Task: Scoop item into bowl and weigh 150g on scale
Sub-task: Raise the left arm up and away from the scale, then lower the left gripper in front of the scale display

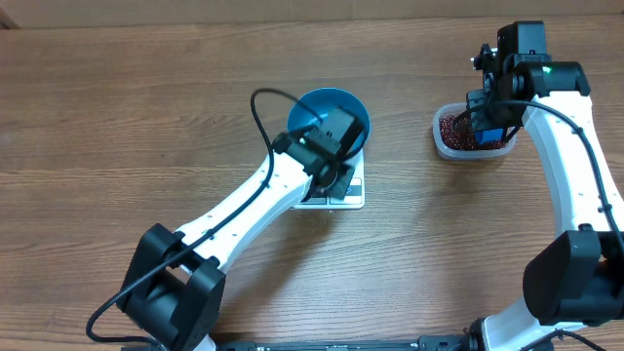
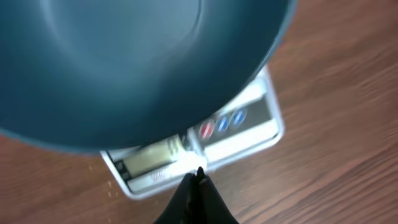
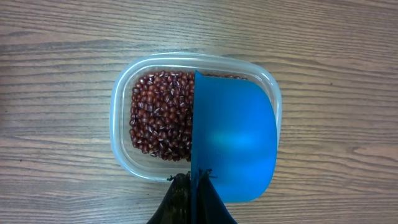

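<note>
– Blue scoop (image 3: 236, 143) first: I have its near end pinched in my right pincer (image 3: 200, 177), fingers pressed onto it. It runs straight away from the pincer over the right half of the tub (image 3: 121, 93).
– Where are the beans (image 3: 161, 118) from there?
– Just left of the scoop's straight edge and below it, heaped in the tub's left half. No beans show on the blue face turned to my camera, so I judge the dip is not yet made. The scoop has to go down and leftward into the heap.
– And the far end of the job?
– The bowl (image 1: 336, 107) sits on the scale (image 2: 264, 127), well apart from the tub, off to the left across the surface (image 1: 117, 97). From overhead I see no beans in it. My right arm is the nearer one to the beans, folded high over the tub with the wrist pointing down.
– Left arm?
– Stretched long and low to the scale. My left pincer (image 2: 198, 174) is pressed together and holds nothing, its tip at the scale's front edge near the buttons (image 2: 222, 122), below the bowl's rim.
</note>
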`<action>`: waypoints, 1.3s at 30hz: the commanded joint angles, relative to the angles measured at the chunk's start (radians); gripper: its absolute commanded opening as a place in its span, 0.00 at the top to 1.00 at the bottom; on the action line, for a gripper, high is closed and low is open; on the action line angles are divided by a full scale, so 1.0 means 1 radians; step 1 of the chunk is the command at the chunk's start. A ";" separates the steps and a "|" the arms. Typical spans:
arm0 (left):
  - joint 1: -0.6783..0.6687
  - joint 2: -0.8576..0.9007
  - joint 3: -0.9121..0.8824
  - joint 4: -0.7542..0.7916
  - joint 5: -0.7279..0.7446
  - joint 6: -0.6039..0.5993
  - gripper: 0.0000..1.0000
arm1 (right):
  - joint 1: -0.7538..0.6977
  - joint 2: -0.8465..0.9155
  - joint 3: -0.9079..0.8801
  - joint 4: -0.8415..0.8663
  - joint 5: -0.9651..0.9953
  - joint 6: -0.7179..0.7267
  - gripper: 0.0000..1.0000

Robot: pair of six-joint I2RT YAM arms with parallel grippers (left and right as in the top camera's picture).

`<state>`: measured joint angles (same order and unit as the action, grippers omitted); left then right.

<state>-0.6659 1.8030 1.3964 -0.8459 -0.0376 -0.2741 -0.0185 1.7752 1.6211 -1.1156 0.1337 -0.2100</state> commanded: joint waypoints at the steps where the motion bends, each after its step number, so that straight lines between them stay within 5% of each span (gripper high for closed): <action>1: 0.000 0.001 0.149 -0.014 -0.045 0.028 0.96 | -0.003 0.004 0.016 0.006 -0.008 0.003 0.96; 16: 0.095 0.001 0.341 -0.040 -0.134 0.024 0.96 | -0.003 0.004 0.016 0.005 -0.008 0.003 0.96; 26: 0.267 0.002 0.373 -0.058 0.029 -0.029 0.96 | -0.003 0.004 0.016 0.003 -0.008 0.003 0.96; 39: 0.287 0.004 0.371 -0.076 0.004 -0.014 0.95 | -0.003 0.004 0.018 0.010 -0.008 0.003 0.96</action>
<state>-0.3840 1.8030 1.7473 -0.9279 -0.0261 -0.2863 -0.0185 1.7752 1.6211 -1.1149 0.1337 -0.2100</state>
